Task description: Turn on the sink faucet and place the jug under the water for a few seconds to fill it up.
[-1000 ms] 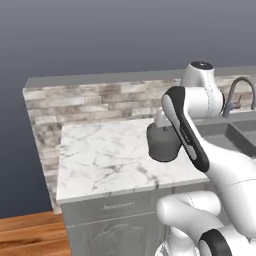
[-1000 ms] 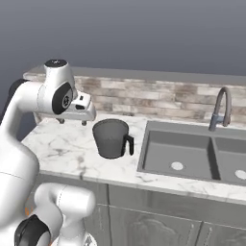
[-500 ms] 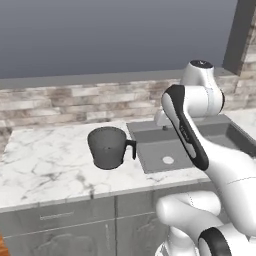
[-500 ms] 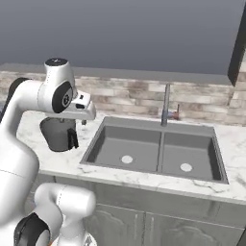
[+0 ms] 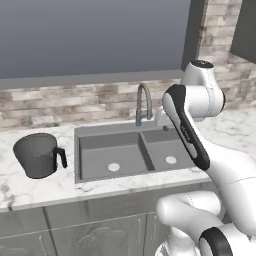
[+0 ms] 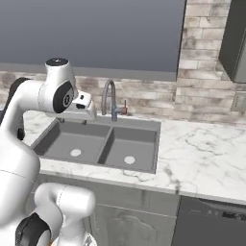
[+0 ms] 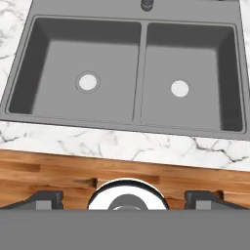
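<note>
The gray double-basin sink (image 5: 79, 156) (image 6: 154, 144) (image 7: 141, 63) is dry, with a pale drain in each basin. Behind its divider rises the gooseneck sink faucet (image 5: 144, 102) (image 6: 109, 97), with its reddish-brown lever (image 6: 125, 106) at the base. No blue water runs from it. On the counter left of the sink stands the dark gray jug (image 5: 37, 155), upright, its black handle toward the sink. My gripper (image 5: 164, 126) (image 6: 85, 120) (image 7: 124, 200) hangs open and holds nothing, in front of the sink and far from the jug.
The white marble counter (image 6: 206, 153) runs wide to the right of the sink, backed by a brick backsplash (image 6: 202, 96). A dark wall cabinet (image 6: 235, 38) hangs at the upper right, and a dishwasher front (image 6: 211, 226) sits below the counter. Wooden floor (image 7: 49, 171) lies before the cabinets.
Both base views have shifted: the base has driven right along the counter, bringing the sink in front. The jug now sits far left. The arm's pose looks unchanged.
</note>
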Tool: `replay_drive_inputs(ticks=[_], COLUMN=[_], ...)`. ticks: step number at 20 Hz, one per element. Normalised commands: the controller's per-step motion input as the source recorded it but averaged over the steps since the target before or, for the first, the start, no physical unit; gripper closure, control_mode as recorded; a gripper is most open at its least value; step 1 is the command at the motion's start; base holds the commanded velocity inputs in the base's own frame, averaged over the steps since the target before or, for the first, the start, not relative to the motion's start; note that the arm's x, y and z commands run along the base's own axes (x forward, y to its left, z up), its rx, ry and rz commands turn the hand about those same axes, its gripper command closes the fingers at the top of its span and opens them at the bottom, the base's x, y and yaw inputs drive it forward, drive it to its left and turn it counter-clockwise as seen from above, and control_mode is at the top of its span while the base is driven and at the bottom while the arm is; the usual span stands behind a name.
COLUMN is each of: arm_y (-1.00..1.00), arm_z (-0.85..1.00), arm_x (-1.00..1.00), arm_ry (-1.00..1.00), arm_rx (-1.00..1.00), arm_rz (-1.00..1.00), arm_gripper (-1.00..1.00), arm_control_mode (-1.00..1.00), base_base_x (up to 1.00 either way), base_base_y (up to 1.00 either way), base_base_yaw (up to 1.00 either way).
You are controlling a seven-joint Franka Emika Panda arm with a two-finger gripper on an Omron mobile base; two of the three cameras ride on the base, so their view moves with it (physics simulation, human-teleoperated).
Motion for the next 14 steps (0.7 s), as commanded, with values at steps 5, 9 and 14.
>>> replay_drive_inputs(ticks=[5, 9, 14], arm_y=[0.0, 0.0, 0.0], arm_z=[0.0, 0.0, 0.0], arm_x=[0.0, 0.0, 0.0], arm_ry=[0.0, 0.0, 0.0], arm_rx=[0.0, 0.0, 0.0], arm_rz=[0.0, 0.0, 0.0], arm_gripper=[-1.0, -1.0, -1.0], arm_control_mode=[1.0, 1.0, 1.0], base_base_x=[0.0, 0.0, 0.02], base_base_y=[-0.72, -0.34, -0.1], base_base_yaw=[0.0, 0.0, 0.0])
